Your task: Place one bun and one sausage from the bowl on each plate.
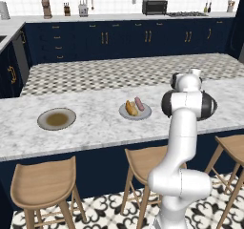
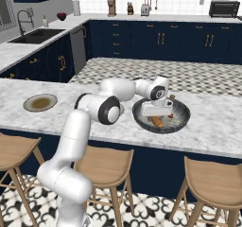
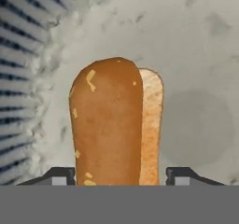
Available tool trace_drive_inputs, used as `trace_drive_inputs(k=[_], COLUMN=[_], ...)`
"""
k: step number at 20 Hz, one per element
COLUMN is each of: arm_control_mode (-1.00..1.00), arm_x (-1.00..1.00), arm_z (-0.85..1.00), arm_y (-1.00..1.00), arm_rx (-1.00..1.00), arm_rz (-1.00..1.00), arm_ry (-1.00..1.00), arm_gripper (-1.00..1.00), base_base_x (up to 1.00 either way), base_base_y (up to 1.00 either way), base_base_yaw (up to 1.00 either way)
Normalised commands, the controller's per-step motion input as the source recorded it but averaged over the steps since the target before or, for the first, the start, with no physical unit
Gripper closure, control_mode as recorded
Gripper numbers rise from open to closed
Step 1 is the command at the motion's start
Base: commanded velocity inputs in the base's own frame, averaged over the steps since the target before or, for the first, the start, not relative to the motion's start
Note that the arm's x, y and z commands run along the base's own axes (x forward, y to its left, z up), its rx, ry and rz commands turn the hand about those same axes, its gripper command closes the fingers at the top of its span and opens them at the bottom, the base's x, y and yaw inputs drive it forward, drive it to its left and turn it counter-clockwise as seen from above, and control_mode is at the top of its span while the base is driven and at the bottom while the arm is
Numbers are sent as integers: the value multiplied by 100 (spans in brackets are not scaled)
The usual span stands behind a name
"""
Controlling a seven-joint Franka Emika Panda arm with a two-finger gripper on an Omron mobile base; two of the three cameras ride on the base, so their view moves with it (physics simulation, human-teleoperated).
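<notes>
Now the end effector (image 3: 120,178) sits low in the bowl (image 2: 182,122), its tips spread either side of a bun (image 3: 112,125), not yet pinching. Next, it should squeeze and lift.

We find two plates on the island counter (image 1: 95,128): one plate (image 1: 56,119) far left, another (image 1: 135,111) nearer the arm, holding a bun (image 1: 131,108) with a sausage (image 1: 139,103) beside it. The bowl (image 2: 161,114) sits to the right, seemingly containing another bun (image 3: 112,125).
</notes>
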Motion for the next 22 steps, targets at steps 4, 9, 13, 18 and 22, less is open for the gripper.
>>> trace_drive_inputs(k=[4,9,13,18,22], arm_control_mode=[-100,-100,-100,-100,-100], arm_x=[0,0,-3,-77,-100], arm_z=[0,38,81,94,54], arm_y=[0,15,39,70,91], arm_rx=[0,-4,-7,-1,0], arm_rz=[0,0,0,-2,-12], arm_ry=[-7,-1,3,0,0], arm_gripper=[100,100,100,100,100], base_base_x=[0,0,0,0,0], base_base_y=[0,0,0,0,0], base_base_yaw=[0,0,0,0,0])
